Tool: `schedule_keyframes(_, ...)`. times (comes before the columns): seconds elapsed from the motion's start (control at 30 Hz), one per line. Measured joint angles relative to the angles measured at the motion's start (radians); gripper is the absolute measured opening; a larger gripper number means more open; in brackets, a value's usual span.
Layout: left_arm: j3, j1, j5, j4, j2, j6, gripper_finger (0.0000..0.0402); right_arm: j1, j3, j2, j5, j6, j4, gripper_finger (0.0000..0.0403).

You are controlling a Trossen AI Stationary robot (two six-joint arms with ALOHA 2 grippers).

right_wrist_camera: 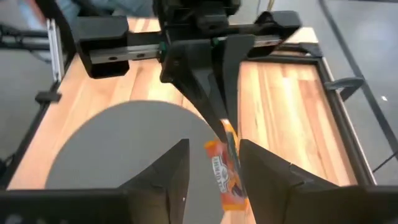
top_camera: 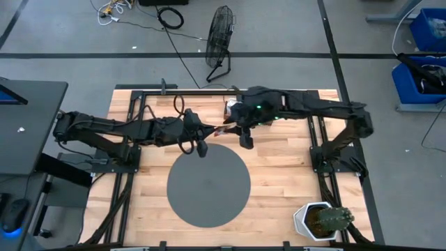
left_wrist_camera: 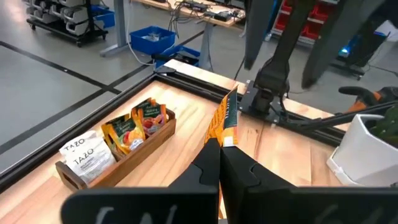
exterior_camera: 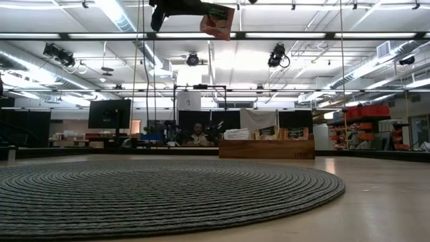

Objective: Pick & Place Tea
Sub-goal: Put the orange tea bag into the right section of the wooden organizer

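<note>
Pinching flat orange foil packet (left_wrist_camera: 224, 122), left gripper (left_wrist_camera: 217, 149).

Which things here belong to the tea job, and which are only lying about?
Job: orange tea packet pinched in shut left claw; open right claw around it; wooden tea box; round grey woven mat.
Idle: white potted cactus; black fan.

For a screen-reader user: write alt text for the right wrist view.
The left claw, shut, holds an orange tea packet in the gap between the right claw's open fingers. Below lie the grey disc and wooden table.
</note>
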Motion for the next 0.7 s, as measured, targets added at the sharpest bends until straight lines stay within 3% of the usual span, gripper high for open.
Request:
schedule_keyframes(0.23, 0.0, -0.002, 0.016, -0.02, 0.0, -0.019, 0.0001, 0.0, 0.152, 0.137, -0.02, -0.069, -0.181, 0.0144)
schedule_keyframes(0.7, 0.0, -0.011, 0.045, -0.019, 0.0, -0.019, 0.0001, -0.01, 0.158, 0.155, 0.031, -0.099, -0.229, 0.0124)
